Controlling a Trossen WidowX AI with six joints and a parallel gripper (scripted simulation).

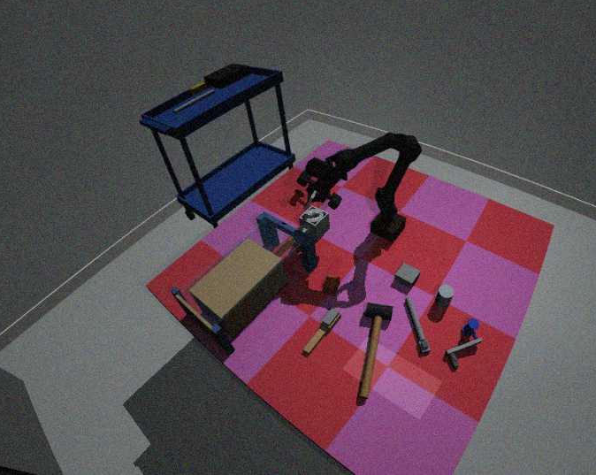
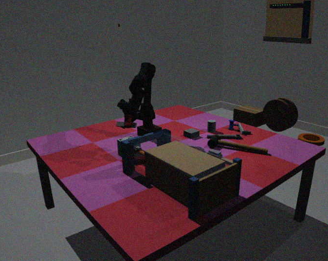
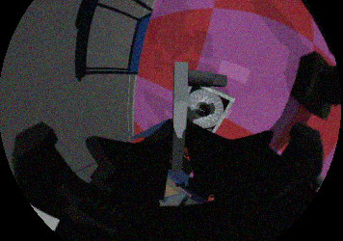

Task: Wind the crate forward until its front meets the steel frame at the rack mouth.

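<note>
The gripper hung just beyond the winch, on the side away from the crate, with its fingers nearly closed on the winch handle, a slim grey bar with a short cross arm at its far end. In the wrist view that bar ran forward out of the fingers toward the winch's round top hole, close to it but apparently not yet seated. The handle looked rigid and light, probably smooth metal, so a firm pinch on the straight shank seemed right, leaving the square key free to drop into the hole; a loose hold would likely let it twist once the strap took load. The crate, a tan box much larger than the winch, sat under the guard cubby on the near side of the winch, with the steel frame standing between the two. Its front appeared close to the frame, though the dim light hid whether they touched. It looked heavy and stiff and should slide flat on the table if wound slowly, whereas jerky cranking might lift its front edge.
</note>
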